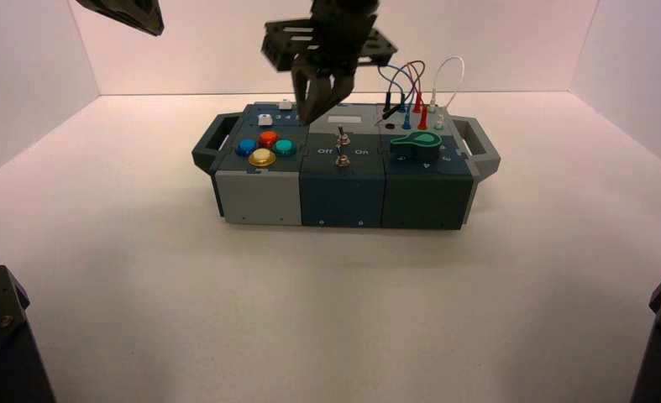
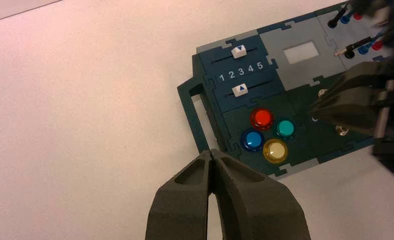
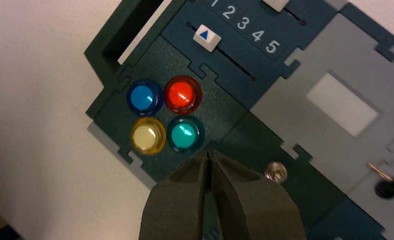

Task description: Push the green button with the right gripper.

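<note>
Right gripper (image 1: 320, 105) hung above the box (image 1: 343, 197), fingers pressed together, clear of the green button (image 1: 285, 148).

The green button sat at the right of a cluster of 4 domed buttons on the box's left section, with the red button (image 1: 268, 138) behind, the blue button (image 1: 246, 147) to the left and the yellow button (image 1: 262, 157) in front. 2 toggle switches (image 1: 342, 147) stood just right of the cluster, and 2 sliders (image 2: 240, 70) lay behind it. In the right wrist view the closed fingertips (image 3: 208, 157) appeared just beside the green button, holding nothing; nothing lay between them. The left gripper (image 2: 213, 156), also closed and empty, hung high off the box's left end over the surface (image 1: 142, 277).
</note>
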